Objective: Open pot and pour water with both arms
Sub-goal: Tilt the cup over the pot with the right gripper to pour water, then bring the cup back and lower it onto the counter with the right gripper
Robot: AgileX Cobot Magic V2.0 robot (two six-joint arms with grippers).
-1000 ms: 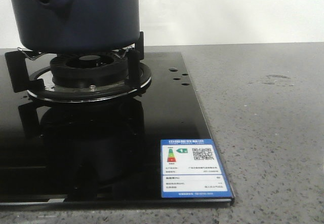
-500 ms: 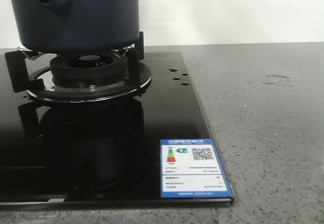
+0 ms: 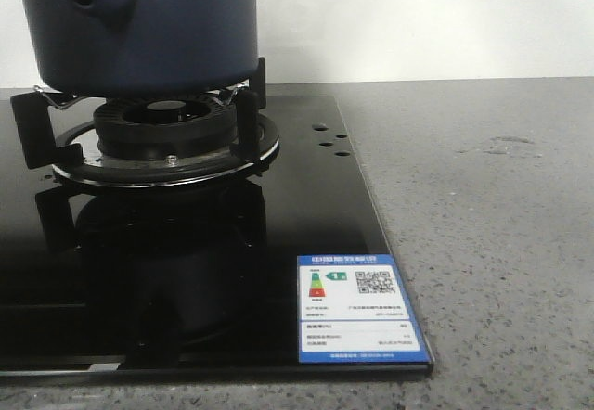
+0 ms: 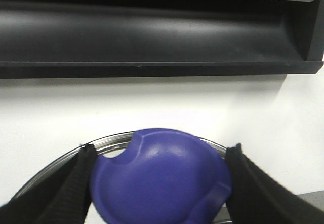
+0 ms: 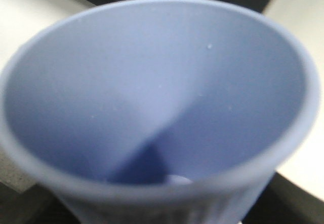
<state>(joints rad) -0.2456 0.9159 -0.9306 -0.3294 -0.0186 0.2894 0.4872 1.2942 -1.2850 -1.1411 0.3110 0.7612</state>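
On the burner sat your pot, barely shifted from a second earlier, so pouring hadn't begun. Your left claw was clamped on the lid knob; your right one gripped the cup.

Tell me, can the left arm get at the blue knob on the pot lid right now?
Probably yes. In the left wrist view the blue knob sits between the two black fingers of the left claw, nothing between them. Whether they already touch it cannot be told.
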